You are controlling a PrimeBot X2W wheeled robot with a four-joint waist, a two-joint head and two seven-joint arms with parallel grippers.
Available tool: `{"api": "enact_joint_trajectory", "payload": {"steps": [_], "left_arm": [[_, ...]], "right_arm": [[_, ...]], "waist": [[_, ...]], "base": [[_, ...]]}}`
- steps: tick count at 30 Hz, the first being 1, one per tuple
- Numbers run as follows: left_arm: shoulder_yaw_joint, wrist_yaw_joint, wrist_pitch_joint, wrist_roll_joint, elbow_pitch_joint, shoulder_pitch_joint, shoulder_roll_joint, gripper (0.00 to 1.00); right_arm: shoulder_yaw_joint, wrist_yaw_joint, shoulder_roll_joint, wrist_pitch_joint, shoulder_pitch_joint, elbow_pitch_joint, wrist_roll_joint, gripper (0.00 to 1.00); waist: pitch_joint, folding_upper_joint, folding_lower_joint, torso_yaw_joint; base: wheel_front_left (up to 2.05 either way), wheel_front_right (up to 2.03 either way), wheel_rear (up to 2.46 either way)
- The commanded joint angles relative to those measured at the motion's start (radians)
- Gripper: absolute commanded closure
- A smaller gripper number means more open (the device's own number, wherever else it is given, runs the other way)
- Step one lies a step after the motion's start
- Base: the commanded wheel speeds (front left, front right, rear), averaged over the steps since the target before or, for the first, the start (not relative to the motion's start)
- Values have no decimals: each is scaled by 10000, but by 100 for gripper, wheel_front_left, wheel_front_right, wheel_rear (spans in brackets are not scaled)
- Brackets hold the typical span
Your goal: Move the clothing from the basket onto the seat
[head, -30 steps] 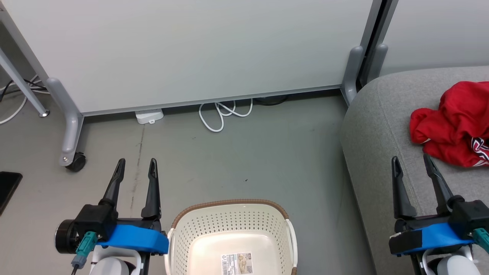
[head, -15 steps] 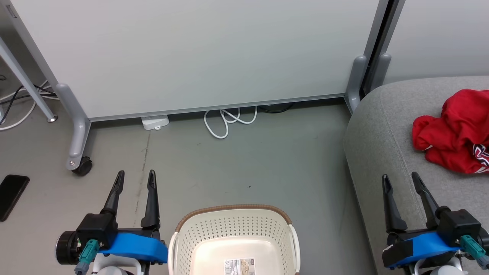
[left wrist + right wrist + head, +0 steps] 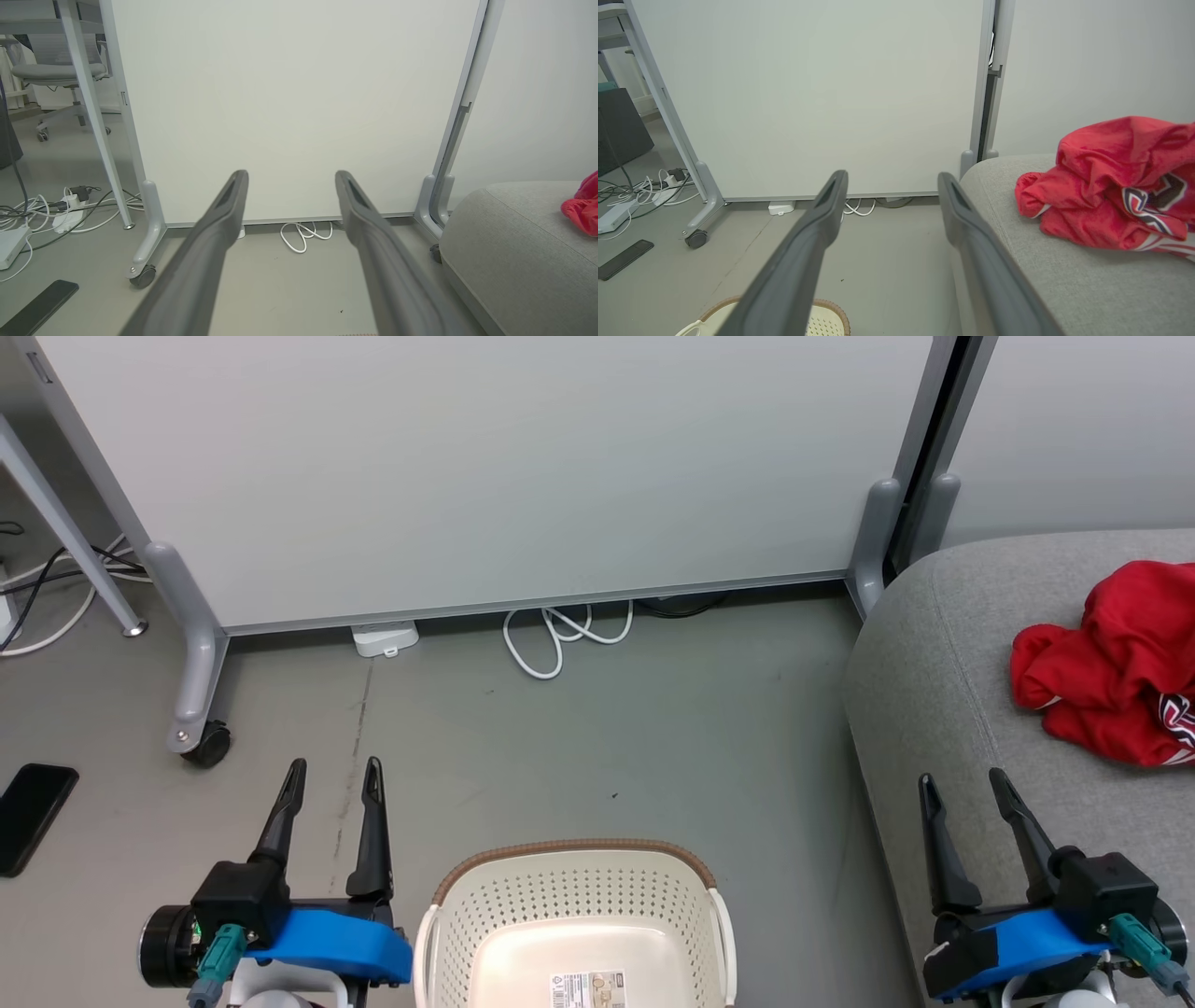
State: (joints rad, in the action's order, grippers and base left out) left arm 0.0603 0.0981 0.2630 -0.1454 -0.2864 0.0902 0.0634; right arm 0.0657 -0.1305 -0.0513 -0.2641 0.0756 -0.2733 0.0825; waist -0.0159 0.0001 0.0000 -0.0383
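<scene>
The right gripper (image 3: 960, 777) stood with its two fingers spread apart and nothing between them. In the head view its fingers showed against the left edge of the grey seat (image 3: 934, 644). The red garment (image 3: 1102, 663) lay in a crumpled heap on the seat, ahead of the right gripper's fingertips and off to their right, clear of both fingers. In the right wrist view the garment's printed patch was turned toward the camera, to the right of the right-hand finger.

The left gripper (image 3: 335, 765) also had its fingers spread and empty, over the bare floor (image 3: 653, 737). The garment was well apart from it, far to its right.

The basket (image 3: 574, 887) sat on the floor between the two grippers, just beside the left gripper on its right side and further back than its fingertips. A paper label (image 3: 588, 987) showed on the basket's base.

Ahead of both grippers stood a white partition panel (image 3: 467, 476), with a looped white cable (image 3: 560, 639) on the floor at its foot.
</scene>
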Motion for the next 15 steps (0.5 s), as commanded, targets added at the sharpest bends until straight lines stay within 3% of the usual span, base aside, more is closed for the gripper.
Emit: {"api": "enact_joint_trajectory", "payload": {"steps": [1,2,6,15], "left_arm": [[-53,23,26,67,-32,-19,-8,0],[-26,9,-3,26,-33,0,-18,100],[-49,8,-103,-82,-366,-233,-69,100],[-321,54,-642,-2070,-285,-134,-77,100]], "right_arm": [[-22,-5,15,-6,-102,-12,60,0],[-16,0,0,-2,3,-9,22,100],[25,0,23,56,-52,-348,133,100],[123,0,19,605,36,-283,2209,100]], "waist": [[10,-1,0,-9],[11,-1,0,-10],[12,-1,0,-8],[22,-1,0,23]], "base": [[0,0,0],[0,0,0],[0,0,0],[0,0,0]]}}
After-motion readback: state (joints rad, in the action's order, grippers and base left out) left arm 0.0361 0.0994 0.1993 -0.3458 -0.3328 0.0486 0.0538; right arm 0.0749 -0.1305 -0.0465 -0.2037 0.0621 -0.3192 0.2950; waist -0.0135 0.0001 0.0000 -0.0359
